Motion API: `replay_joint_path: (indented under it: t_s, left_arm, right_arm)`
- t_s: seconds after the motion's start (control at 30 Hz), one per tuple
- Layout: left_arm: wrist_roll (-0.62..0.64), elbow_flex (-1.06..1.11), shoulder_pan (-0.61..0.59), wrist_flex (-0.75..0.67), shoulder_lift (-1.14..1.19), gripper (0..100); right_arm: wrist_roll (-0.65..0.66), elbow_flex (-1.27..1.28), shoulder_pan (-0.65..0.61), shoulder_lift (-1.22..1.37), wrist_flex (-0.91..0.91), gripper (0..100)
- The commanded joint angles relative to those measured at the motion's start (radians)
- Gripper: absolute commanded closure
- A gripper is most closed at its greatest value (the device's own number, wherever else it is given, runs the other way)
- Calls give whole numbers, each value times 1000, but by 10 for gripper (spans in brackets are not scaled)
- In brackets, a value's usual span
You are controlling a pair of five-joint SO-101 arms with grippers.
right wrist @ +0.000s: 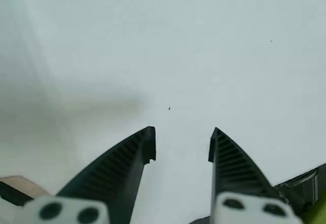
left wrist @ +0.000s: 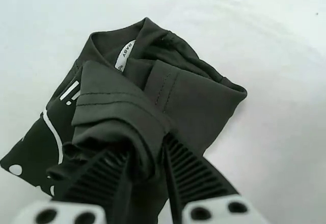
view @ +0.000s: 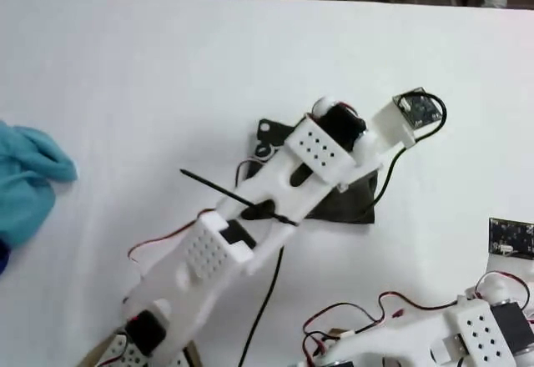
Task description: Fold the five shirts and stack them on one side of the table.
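left gripper [left wrist: 146, 150]: jaws clamped on a fold of the dark shirt [left wrist: 168, 96] | dark shirt: centre of the high view on the white table [view: 125, 67], partly under the left arm [view: 275, 192] | right gripper [right wrist: 181, 145]: jaws apart above bare table | teal shirt [view: 25, 183]: crumpled at the high view's left edge

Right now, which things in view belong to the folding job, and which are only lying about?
Job: dark shirt, pinched by left gripper; teal shirt; right gripper, open.
Lying about: black cable; white table.
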Motion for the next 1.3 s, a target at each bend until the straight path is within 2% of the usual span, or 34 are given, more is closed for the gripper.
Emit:
replay_joint_path:
  t_s: [0.0, 0.17, 0.57, 0.63, 0.8, 0.9, 1.03, 1.1, 1.2, 1.27]
  left_arm:
    - [-2, -87, 15, -9, -11, 976]
    - [-2, -176, 17, -8, -6, 976]
    - [-2, -177, 17, -11, 0, 963]
    - [-2, -177, 17, -8, 0, 909]
    - [-2, -185, 17, -8, -8, 697]
    - [-2, -202, 8, -8, -28, 697]
    - [-2, -231, -83, -5, -68, 699]
    - [-2, -232, -157, 28, -78, 699]
    - [3, -209, -298, 58, -77, 699]
    - [3, -173, -391, 58, -87, 699]
  right_arm:
    - [6, -3, 10, -24, -10, 815]
    - [6, -3, 10, -24, -10, 815]
    - [6, -3, 10, -24, 30, 815]
    - [6, -3, 10, -24, 30, 815]
    - [6, -3, 10, -24, 31, 815]
    - [6, -3, 8, -24, 31, 815]
    - [6, -6, -7, -24, 30, 814]
    - [6, -17, -54, -24, 30, 814]
    - [-34, -71, -182, -22, 67, 794]
    - [-115, -149, -323, -16, 127, 788]
